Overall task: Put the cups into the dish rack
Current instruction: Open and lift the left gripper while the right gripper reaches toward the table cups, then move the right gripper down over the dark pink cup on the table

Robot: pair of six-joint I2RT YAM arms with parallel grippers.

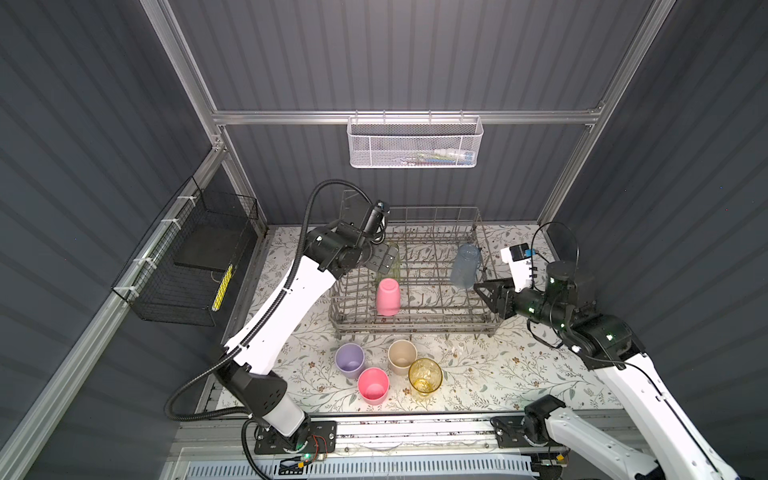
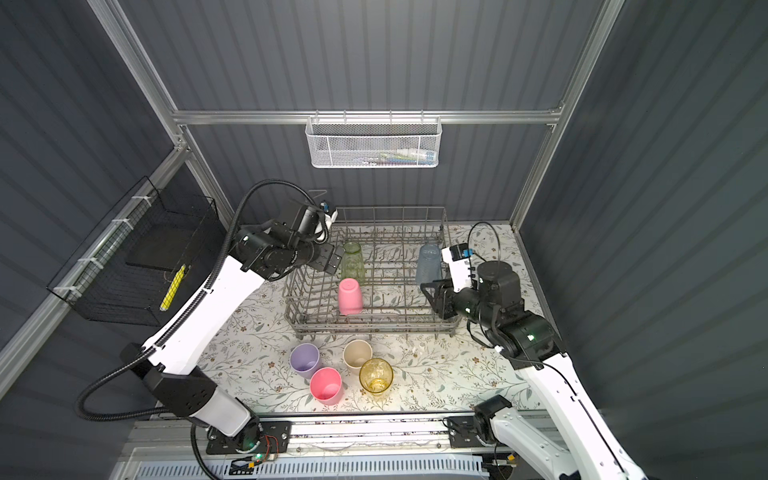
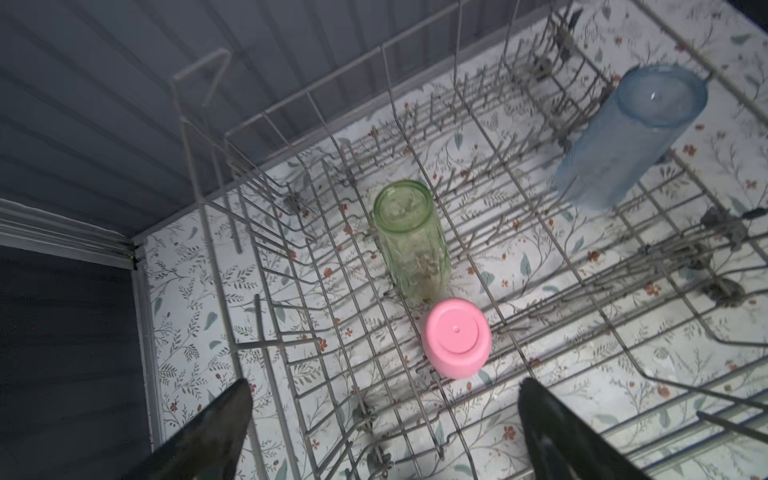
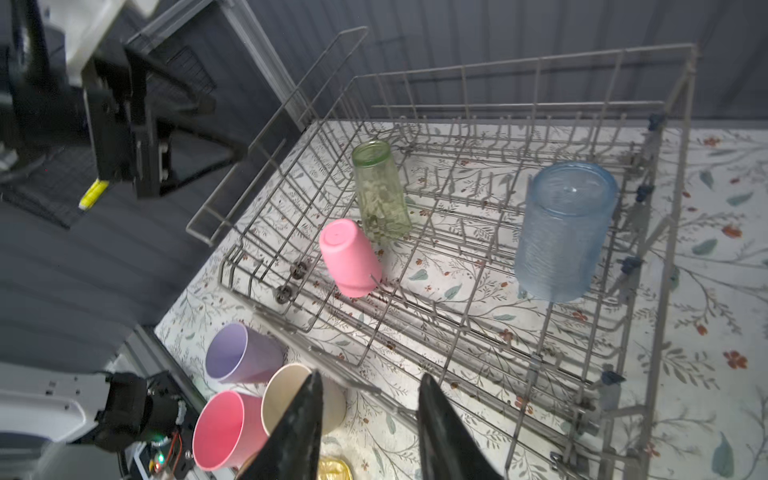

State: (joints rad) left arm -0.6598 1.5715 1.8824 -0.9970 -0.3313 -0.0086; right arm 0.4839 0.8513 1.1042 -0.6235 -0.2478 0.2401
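Observation:
The grey wire dish rack (image 1: 415,322) (image 3: 307,92) (image 4: 519,62) holds three upside-down cups: a pink cup (image 1: 388,296) (image 3: 456,337), a ribbed green cup (image 2: 353,261) (image 3: 409,241) and a grey-blue cup (image 1: 466,266) (image 4: 565,232). In front of the rack, a lilac cup (image 1: 350,359), a second pink cup (image 1: 373,385), a beige cup (image 1: 402,356) and an amber cup (image 1: 424,375) stand upright on the table. My left gripper (image 2: 332,259) (image 3: 384,386) hangs wide open and empty above the rack's left side, beside the green cup. My right gripper (image 1: 484,293) (image 4: 370,378) is open and empty at the rack's right edge.
A white mesh basket (image 1: 413,143) hangs on the back rail. A black wire basket (image 1: 187,257) with a yellow item is fixed to the left wall. Dark panel walls enclose the flower-patterned table (image 1: 519,374).

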